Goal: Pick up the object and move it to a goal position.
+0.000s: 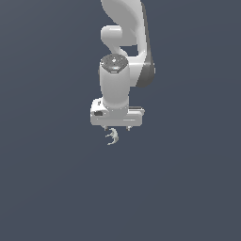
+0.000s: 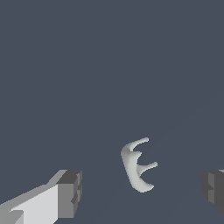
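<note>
Not grabbed yet, pick and move both left.
Gripper hangs wide open, holding nothing; clawed object sits between the fingers, untouched.

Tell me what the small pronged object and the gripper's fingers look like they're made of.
Object: pale grey-white, matte, smoothly shaded with no gloss, so it looks like plaster, bone or unglazed ceramic. As a simulator render, the look leaves this open.
Fingers: white, flat-faced bodies resembling painted metal or hard plastic, tipped with dark grey ridged pads that look like rubber.
</note>
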Available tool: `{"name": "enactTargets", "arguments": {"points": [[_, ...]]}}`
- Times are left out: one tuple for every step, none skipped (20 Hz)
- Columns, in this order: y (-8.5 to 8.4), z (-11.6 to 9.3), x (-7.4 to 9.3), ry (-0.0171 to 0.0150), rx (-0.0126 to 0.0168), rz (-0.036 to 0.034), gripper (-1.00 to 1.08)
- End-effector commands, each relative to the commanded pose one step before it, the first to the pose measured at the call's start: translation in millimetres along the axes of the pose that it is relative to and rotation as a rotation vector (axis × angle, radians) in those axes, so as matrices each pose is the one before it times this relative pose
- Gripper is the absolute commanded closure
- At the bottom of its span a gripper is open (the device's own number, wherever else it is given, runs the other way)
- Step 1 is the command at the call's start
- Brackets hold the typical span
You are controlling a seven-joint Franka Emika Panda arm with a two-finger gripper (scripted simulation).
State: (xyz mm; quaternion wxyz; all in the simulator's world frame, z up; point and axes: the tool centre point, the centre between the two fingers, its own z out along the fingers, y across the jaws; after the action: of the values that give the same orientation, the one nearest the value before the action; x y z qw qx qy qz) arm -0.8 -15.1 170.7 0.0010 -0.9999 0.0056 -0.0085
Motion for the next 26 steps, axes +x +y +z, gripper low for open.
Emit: {"name": "enactTargets", "arguments": {"points": [[-0.01,-0.04,-0.3,-0.00084,0.0002,-0.00102,-0.92],[-0.11,0.46,-0.06,0.00012,-0.00005,-0.00169,-0.92],[0.21,0.62,-0.23,-0.00006,-0.0001,-0.00249,-0.92],[0.48,0.86,-0.38,-0.00022,-0.00014,-0.00344,-0.92],[0.7,1.14,-0.52,-0.00033,-0.00019,-0.00451,-0.92],[0.81,1.45,-0.66,-0.00039,-0.00023,-0.0058,-0.92],[0.87,1.78,-0.79,-0.00041,-0.00027,-0.00716,-0.92],[0.97,2.09,-0.93,-0.00044,-0.00029,-0.00844,-0.92],[1.07,2.39,-1.07,-0.00047,-0.00031,-0.00968,-0.92],[1.17,2.67,-1.22,-0.00053,-0.00032,-0.01083,-0.92],[1.29,2.93,-1.39,-0.00061,-0.00032,-0.01196,-0.92],[1.39,3.2,-1.58,-0.00069,-0.00031,-0.01315,-0.92],[1.48,3.47,-1.77,-0.00075,-0.00029,-0.01433,-0.92],[1.53,3.75,-1.96,-0.0008,-0.00026,-0.0156,-0.92],[1.57,4.02,-2.18,-0.00085,-0.00021,-0.01686,-0.92],[1.61,4.29,-2.4,-0.00091,-0.00014,-0.0181,-0.92],[1.63,4.55,-2.64,-0.00095,-0.00006,-0.01936,-0.92],[1.6,4.72,-2.83,-0.00097,0.00003,-0.02029,-0.92],[1.41,4.46,-2.77,-0.0009,0.00013,-0.01936,-0.92],[1.23,4.14,-2.65,-0.00082,0.0002,-0.01812,-0.92],[1.04,3.83,-2.51,-0.00073,0.00026,-0.01691,-0.92],[0.9,3.52,-2.36,-0.00065,0.0003,-0.01566,-0.92],[0.76,3.22,-2.2,-0.00058,0.00032,-0.01443,-0.92],[0.63,2.92,-2.04,-0.00051,0.00034,-0.01319,-0.92],[0.53,2.63,-1.86,-0.00044,0.00034,-0.01194,-0.92],[0.44,2.34,-1.68,-0.00038,0.00033,-0.01069,-0.92]]}}
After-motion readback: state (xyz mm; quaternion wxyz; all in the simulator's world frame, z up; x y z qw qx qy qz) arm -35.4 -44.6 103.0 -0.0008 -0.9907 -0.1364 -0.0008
